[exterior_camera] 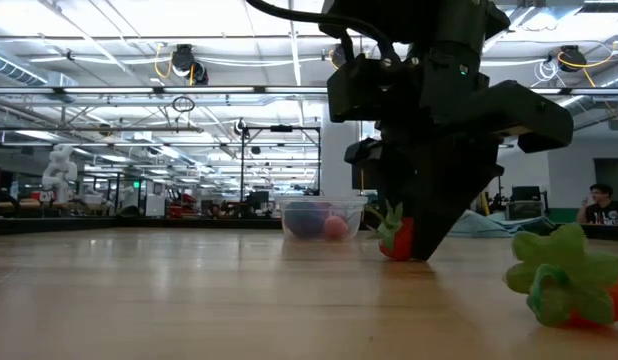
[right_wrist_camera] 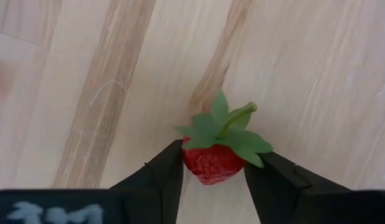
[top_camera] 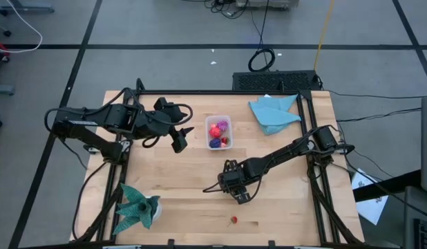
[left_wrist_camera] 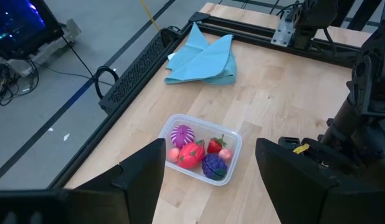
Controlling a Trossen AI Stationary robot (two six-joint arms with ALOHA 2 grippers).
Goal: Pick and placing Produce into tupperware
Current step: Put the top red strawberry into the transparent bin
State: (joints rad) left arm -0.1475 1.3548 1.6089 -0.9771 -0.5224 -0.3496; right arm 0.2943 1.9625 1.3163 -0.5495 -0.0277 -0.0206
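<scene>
Right wrist view shows the right end effector (right_wrist_camera: 212,167) pinching a small red strawberry (right_wrist_camera: 212,158) down on the wooden worktop (right_wrist_camera: 86,74). Left end effector (left_wrist_camera: 208,174) hangs spread to the left of the tupperware (left_wrist_camera: 235,142), which holds more fruits (left_wrist_camera: 191,154).

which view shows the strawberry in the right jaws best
The right wrist view: the strawberry sits near the middle of the picture, green leaves up, the right gripper closed on its sides. The low view shows the strawberry on the table, partly hidden by the gripper. In the high view the gripper covers it; the left wrist view misses it.
</scene>
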